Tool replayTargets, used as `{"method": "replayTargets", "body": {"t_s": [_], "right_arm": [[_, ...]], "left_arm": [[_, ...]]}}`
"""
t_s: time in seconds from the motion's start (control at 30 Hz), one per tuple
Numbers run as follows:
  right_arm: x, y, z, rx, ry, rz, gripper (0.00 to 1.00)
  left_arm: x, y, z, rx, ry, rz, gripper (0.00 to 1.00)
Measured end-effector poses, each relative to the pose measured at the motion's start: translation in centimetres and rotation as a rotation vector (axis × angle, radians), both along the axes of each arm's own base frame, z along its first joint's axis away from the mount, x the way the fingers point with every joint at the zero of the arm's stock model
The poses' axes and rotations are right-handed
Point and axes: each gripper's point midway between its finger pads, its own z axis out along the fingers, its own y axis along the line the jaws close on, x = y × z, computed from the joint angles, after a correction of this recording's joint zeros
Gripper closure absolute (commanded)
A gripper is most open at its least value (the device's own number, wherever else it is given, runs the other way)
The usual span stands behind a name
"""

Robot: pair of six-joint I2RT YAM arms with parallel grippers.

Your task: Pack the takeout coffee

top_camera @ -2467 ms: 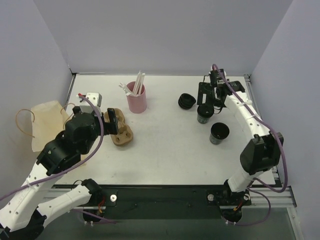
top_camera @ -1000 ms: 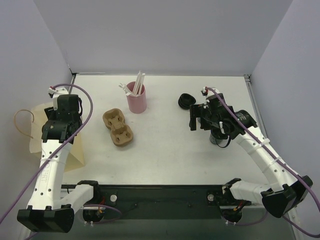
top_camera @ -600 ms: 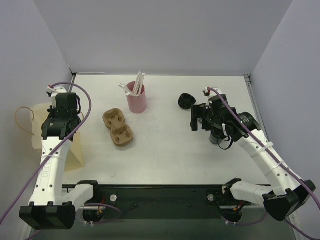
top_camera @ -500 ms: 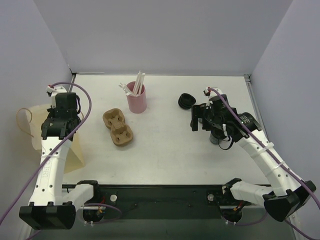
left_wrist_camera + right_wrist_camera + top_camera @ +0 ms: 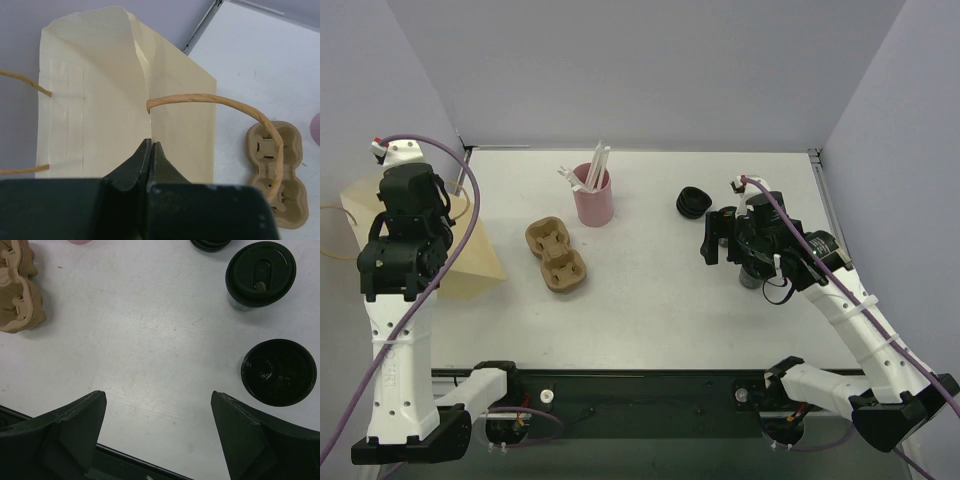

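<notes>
My left gripper [image 5: 150, 145] is shut on the top edge of the tan paper bag [image 5: 95, 120], which hangs lifted at the table's left edge [image 5: 470, 265]. One twine handle [image 5: 215, 100] arcs to the right of the jaws. The brown two-cup carrier [image 5: 556, 255] lies empty right of the bag. In the right wrist view a lidded black coffee cup [image 5: 260, 274] and an open cup of coffee [image 5: 279, 371] stand upright. My right gripper [image 5: 157, 395] hovers open over bare table left of them, holding nothing; in the top view its arm [image 5: 760, 240] mostly covers both cups.
A pink cup holding white straws [image 5: 593, 195] stands behind the carrier. A stack of black lids [image 5: 693, 203] lies at the back, near the cups. Purple walls close in the left, back and right sides.
The left gripper closed on the bag's edge and rose, pulling the bag up. The right gripper stayed open and moved up and sideways.
</notes>
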Motion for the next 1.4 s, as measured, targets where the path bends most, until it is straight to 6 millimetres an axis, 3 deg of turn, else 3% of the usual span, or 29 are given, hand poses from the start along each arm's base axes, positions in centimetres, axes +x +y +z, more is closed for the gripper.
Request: {"method": "replayTargets", "body": {"t_s": [0.17,0.33,0.47,0.67,1.13,1.23,1.4], "right_arm": [[-0.4,0.0,0.7,0.019,-0.018,0.007,0.11],[-0.7,-0.1,1.9,0.042,-0.051,0.008,0.10],[-1.1,-0.4,2.8,0.060,-0.079,0.004,0.10],[-1.7,-0.9,4.1,0.085,-0.123,-0.016,0.11],[-2.3,-2.3,5.2,0.111,-0.176,-0.082,0.10],[-2.5,-2.5,5.0,0.108,-0.177,-0.090,0.10],[-2.8,-3.0,4.2,0.094,-0.172,-0.103,0.10]], "left_arm": [[-0.3,-2.0,3.2,-0.020,-0.059,-0.138,1.00],[-0.1,-7.4,6.2,-0.080,-0.135,-0.436,1.00],[-0.7,-11.6,6.8,-0.114,-0.150,-0.654,1.00],[-2.3,-16.6,5.5,-0.166,-0.115,-0.927,1.00],[-4.3,-22.4,4.1,-0.249,-0.071,-1.228,1.00],[-4.3,-24.9,3.3,-0.231,-0.030,-1.297,1.00],[-5.1,-31.2,0.9,-0.124,0.072,-1.427,1.00]]}}
